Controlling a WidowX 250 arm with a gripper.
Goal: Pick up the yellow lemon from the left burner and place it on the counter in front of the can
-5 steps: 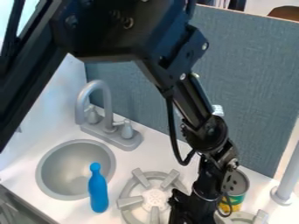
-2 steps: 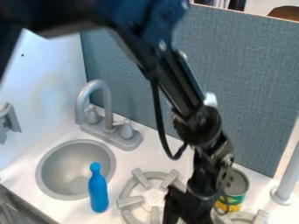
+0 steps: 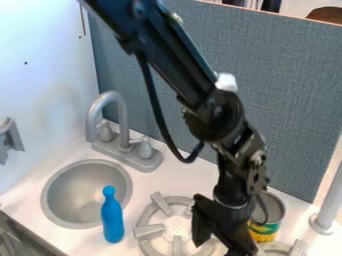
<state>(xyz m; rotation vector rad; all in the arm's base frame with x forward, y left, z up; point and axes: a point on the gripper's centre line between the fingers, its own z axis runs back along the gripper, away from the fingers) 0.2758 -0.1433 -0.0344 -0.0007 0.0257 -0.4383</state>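
The camera view shows a green-and-yellow can with a grey top (image 3: 267,228) standing just beside the black two-finger gripper (image 3: 222,248), behind its fingers and to the view's right, outside the gap. The fingers are spread apart, pointing down over a grey plastic burner (image 3: 159,202). Farther left, a blue bottle (image 3: 112,220) stands by a round grey sink (image 3: 75,187).

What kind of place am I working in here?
Most likely a toy or mock kitchen set up for the robot, not a home kitchen: a small grey sink with a faucet, and a chunky stove burner, all before a plain fabric-like partition.
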